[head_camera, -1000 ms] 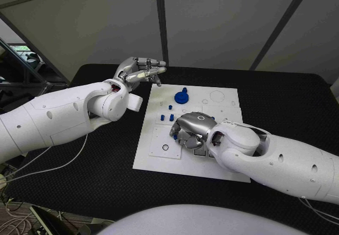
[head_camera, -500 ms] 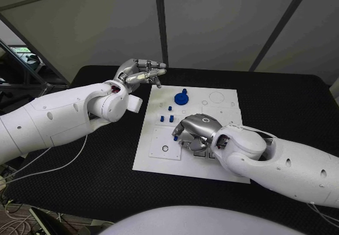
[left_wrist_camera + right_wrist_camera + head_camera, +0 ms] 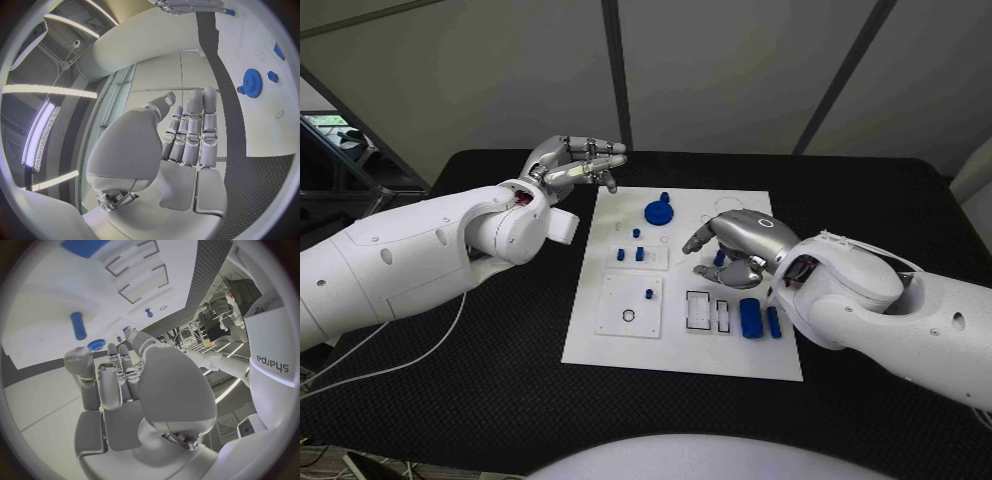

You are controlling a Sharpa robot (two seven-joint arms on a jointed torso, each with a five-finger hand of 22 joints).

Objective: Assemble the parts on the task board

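The right hand (image 3: 733, 245) hovers over the task board (image 3: 682, 345) near its right edge, fingers curled in, with nothing visibly gripped. The left hand (image 3: 574, 160), fingers together, holds nothing beyond the board's far left corner; a blue gear (image 3: 661, 211) stands near the far edge, two blue bars (image 3: 760, 318) by the right edge

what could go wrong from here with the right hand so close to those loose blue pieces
1. The right hand hangs low over the task board, right beside a small blue part; a careless move could knock it away.
2. Two blue bars lie loose near the right forearm, which might sweep them off.
3. The left hand hovers by the board's far corner, near the blue gear.
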